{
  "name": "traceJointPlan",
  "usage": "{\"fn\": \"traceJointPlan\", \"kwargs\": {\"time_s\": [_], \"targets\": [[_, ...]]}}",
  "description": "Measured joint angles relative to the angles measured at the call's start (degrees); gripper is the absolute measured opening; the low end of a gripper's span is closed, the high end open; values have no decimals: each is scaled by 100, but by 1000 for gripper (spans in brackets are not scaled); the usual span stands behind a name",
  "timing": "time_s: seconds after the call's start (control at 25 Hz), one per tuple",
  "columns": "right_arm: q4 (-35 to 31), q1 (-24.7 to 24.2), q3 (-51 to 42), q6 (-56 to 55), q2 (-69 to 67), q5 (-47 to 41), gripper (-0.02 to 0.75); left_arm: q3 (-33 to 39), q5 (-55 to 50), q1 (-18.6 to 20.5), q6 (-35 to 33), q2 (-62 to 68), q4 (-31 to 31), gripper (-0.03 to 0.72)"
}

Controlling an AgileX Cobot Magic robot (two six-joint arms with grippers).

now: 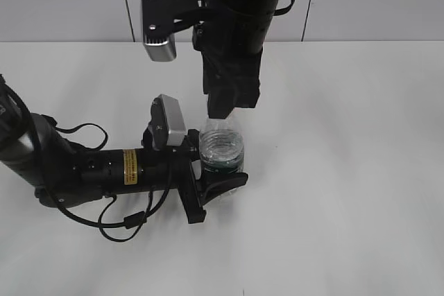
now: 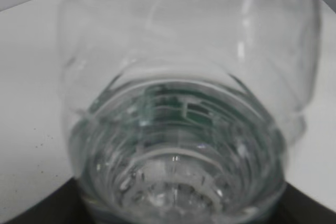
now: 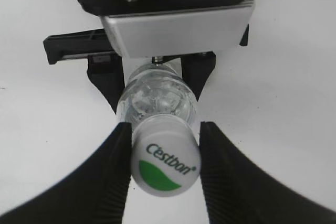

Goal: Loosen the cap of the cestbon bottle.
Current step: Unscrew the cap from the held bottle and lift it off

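The cestbon bottle (image 1: 222, 150) stands upright on the white table (image 1: 347, 171), its lower body clamped in the left tool (image 1: 220, 177), whose arm lies low along the table and carries a yellow sticker (image 1: 130, 168) too small to read. The right tool (image 3: 165, 145) comes down from above with its black fingers (image 3: 113, 166) pressed against both sides of the cap (image 3: 165, 163), which reads "Cestbon" in dark green above a green leaf shape.

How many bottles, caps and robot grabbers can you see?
Cestbon bottle: 1
White cap: 1
Grippers, left gripper and right gripper: 2
Total: 4
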State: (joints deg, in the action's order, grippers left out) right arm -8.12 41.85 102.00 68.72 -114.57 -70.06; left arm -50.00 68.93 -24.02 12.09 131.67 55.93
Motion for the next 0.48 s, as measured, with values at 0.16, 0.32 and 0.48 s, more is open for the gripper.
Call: {"fn": "traceJointPlan", "kwargs": {"time_s": [0.16, 0.32, 0.48], "targets": [[11, 0, 0, -191, 0, -5, 300, 0, 0, 0, 0, 0, 0, 412], [35, 5, 0, -656, 0, -5, 451, 0, 0, 0, 0, 0, 11, 412], [35, 5, 0, -1084, 0, 0, 558, 0, 0, 0, 0, 0, 11, 412]]}}
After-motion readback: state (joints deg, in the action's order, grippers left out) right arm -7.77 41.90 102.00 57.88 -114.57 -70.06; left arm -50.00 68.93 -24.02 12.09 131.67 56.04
